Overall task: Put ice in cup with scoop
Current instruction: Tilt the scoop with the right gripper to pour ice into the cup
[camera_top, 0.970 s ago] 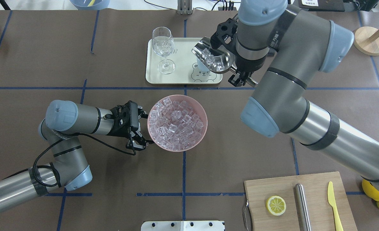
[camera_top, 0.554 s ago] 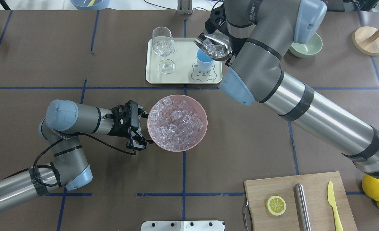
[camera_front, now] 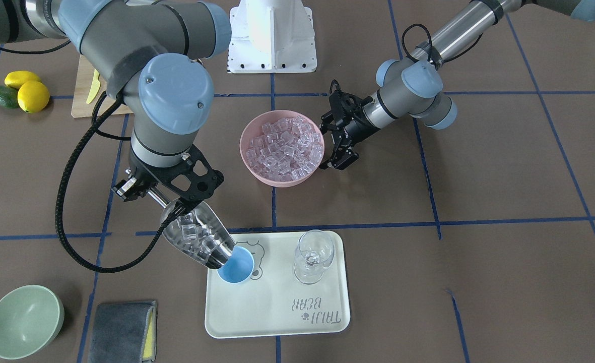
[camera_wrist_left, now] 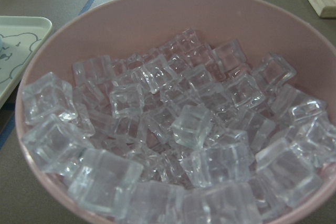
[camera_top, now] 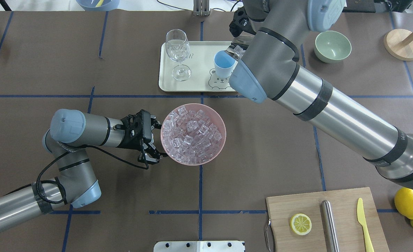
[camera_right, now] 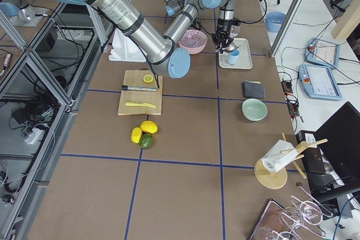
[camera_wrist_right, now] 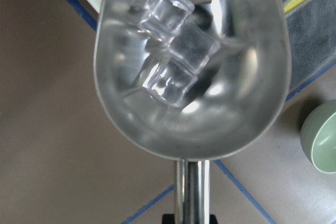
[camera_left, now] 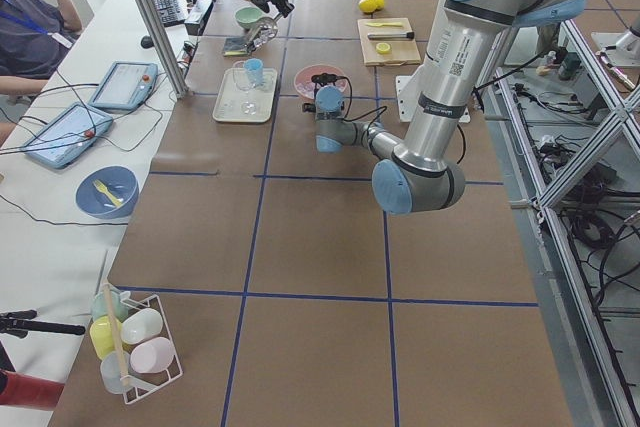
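My right gripper point(camera_front: 172, 200) is shut on the thin handle of the silver scoop point(camera_front: 199, 237). The scoop is tilted mouth-down, with its lip at the rim of the light-blue cup point(camera_front: 237, 268). The scoop point(camera_wrist_right: 191, 129) holds several ice cubes point(camera_wrist_right: 178, 51). The cup point(camera_top: 223, 63) stands on the cream tray point(camera_top: 199, 82) and its visible inside is plain blue. My left gripper point(camera_top: 153, 142) is open, with its fingers spread beside the pink bowl point(camera_top: 224, 136), which is full of ice point(camera_wrist_left: 189, 124).
A stemmed glass point(camera_front: 314, 258) stands on the tray point(camera_front: 277, 312) next to the cup. A green bowl point(camera_front: 22, 320) and a grey cloth point(camera_front: 123, 330) lie to the right of the tray. A cutting board point(camera_top: 286, 206) with a lemon slice, steel cylinder and yellow knife is near the robot.
The right arm has tipped the scoop mouth-down toward the cup's rim. The overhead view now shows the cup uncovered. The left arm has not moved.
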`<state>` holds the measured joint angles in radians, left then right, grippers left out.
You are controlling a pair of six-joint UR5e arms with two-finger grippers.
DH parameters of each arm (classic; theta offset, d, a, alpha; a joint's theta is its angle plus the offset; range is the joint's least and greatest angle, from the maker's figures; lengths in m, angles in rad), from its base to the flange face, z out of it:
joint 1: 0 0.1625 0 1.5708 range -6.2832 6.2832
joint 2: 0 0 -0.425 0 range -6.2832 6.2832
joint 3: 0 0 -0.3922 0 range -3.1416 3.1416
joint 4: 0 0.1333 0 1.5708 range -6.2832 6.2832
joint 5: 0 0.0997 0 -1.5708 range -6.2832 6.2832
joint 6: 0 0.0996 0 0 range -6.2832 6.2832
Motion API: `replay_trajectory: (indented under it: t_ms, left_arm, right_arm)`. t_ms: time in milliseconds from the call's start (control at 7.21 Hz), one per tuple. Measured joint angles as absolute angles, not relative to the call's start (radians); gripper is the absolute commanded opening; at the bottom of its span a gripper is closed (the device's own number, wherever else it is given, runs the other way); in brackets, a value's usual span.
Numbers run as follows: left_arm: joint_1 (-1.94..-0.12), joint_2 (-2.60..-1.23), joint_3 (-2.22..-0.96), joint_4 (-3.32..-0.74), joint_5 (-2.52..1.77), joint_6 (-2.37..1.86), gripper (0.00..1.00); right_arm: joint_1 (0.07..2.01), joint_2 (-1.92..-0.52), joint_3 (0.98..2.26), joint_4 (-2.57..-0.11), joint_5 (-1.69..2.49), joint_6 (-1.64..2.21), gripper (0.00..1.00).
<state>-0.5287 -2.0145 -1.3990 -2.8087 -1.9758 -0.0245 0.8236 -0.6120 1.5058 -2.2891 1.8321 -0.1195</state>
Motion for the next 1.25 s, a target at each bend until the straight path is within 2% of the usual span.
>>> replay_trajectory:
  t_ms: [416, 1248]
  left_arm:
    - [-0.529, -2.015, -1.399, -2.809, -1.976, -0.025, 1.0]
    - [-0.529, -2.014, -1.399, -2.809, -1.976, -0.025, 1.0]
  right_arm:
    - [0.822, -0.589, 1.505, -2.388, 1.785, -0.201, 0.0]
    - [0.822, -0.579, 1.503, -2.407, 1.77, -0.231, 0.0]
